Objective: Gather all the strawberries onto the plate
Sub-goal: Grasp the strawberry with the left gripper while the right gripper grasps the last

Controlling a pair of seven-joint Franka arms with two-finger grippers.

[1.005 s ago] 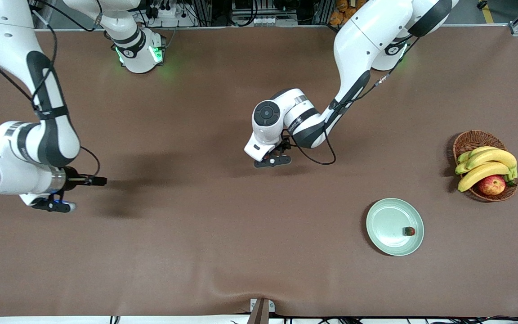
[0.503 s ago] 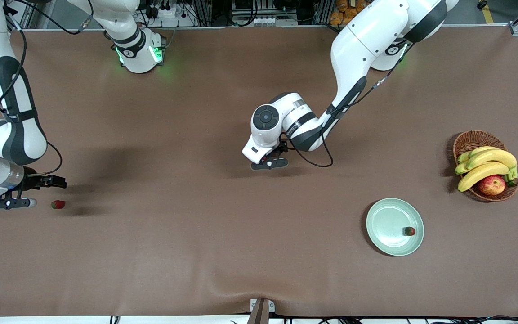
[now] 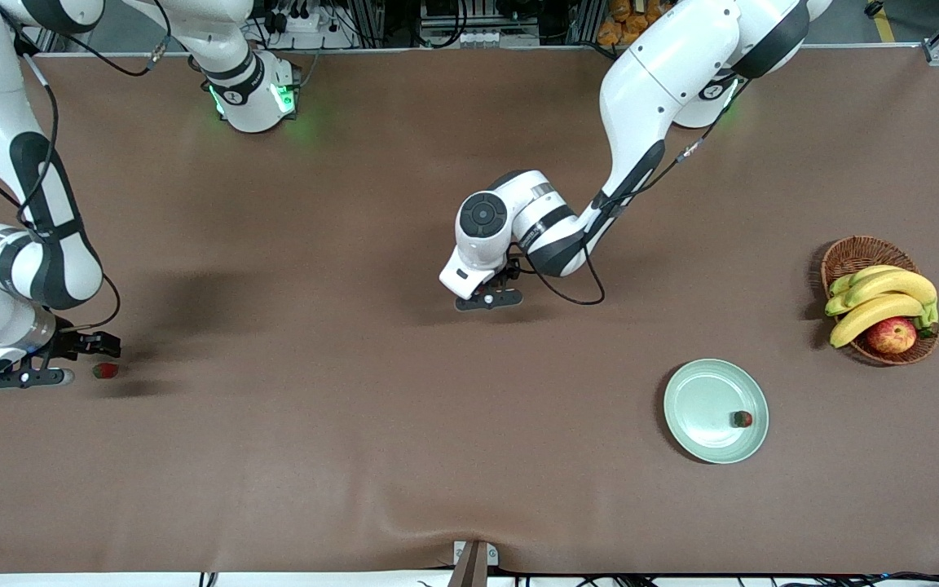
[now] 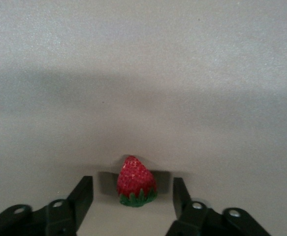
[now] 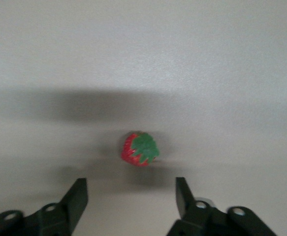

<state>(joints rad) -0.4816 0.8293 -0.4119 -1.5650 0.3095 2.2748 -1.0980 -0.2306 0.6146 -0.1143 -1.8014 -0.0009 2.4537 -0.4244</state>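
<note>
Starting at the right arm's end of the brown table (image 3: 315, 456): the right gripper (image 3: 28, 377) hangs low, fingers spread wide and holding nothing. The first small red strawberry with a green leafy cap (image 3: 105, 370) lies on the cloth just beside it. The right wrist view shows that berry ahead of the fingertips, not yet between them. To do this well, I'd say slide forward until the berry is centred in the gap, then drop and pinch gently. It's tiny and looks likely to roll.

Mid-table now: the left gripper (image 3: 488, 300) is down at the surface. The left wrist view shows the second strawberry (image 4: 136, 181) right between its dark fingers (image 4: 84, 194). The jaws are partly apart with a sliver of space on each side, so nothing is gripped yet. It's nicely centred, so a soft, even squeeze ought to take it.

Toward the left arm's end sits the round pale mint-green plate (image 3: 702, 403), nearer the front camera. The third strawberry (image 3: 742, 419) is already in it, near the rim. Past it is the brown wicker basket (image 3: 853, 253) with yellow bananas (image 3: 885, 297) and a red-yellow apple (image 3: 892, 334).
</note>
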